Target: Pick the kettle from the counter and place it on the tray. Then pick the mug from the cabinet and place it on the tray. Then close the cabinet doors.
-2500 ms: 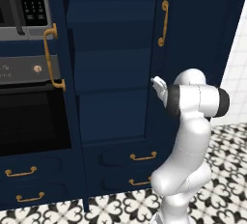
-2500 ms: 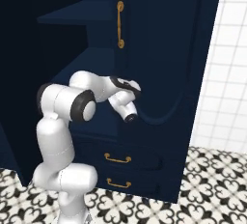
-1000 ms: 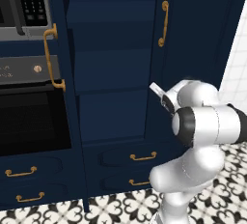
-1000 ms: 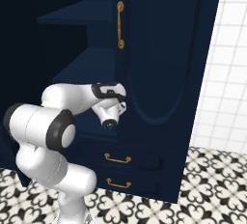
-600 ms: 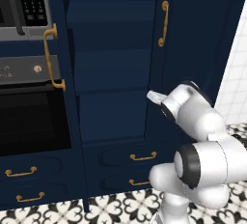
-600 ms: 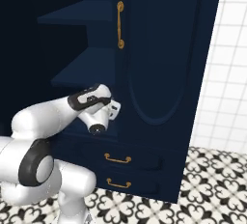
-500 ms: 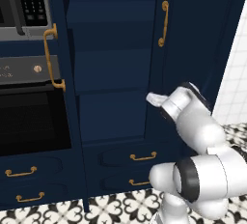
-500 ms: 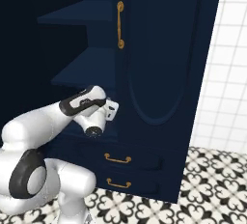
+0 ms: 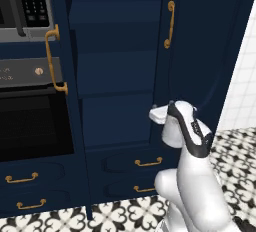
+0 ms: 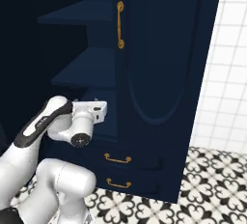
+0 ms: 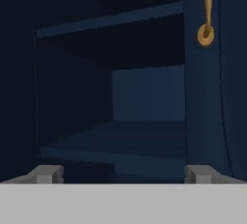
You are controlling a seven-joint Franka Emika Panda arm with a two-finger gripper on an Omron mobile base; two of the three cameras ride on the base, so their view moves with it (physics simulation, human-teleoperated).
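Observation:
The navy cabinet (image 9: 117,81) stands in front of me with bare shelves (image 10: 89,66) showing through its left half. Its left door (image 9: 70,76) is swung open beside the oven, brass handle (image 9: 54,58) facing out. The right door (image 10: 159,59) with its curved inlay and brass handle (image 10: 119,25) covers the right half. My gripper (image 11: 123,175) is open and holds nothing, its fingertips (image 11: 46,174) wide apart, pointing into the lower shelf space just left of the right door's edge. The hand (image 9: 159,115) hangs at lower-shelf height (image 10: 87,101). Kettle, mug, tray and counter are out of view.
A black oven (image 9: 30,126) with a microwave (image 9: 25,6) above it stands left of the cabinet. Drawers with brass pulls (image 9: 147,162) (image 10: 117,159) run below the shelves. A white tiled wall (image 10: 226,73) is to the right, over a patterned floor (image 9: 125,216).
The hand has left the face of the right door, moved left and a little lower, and turned toward the cabinet opening. The arm's elbow has folded down. The doors have not moved.

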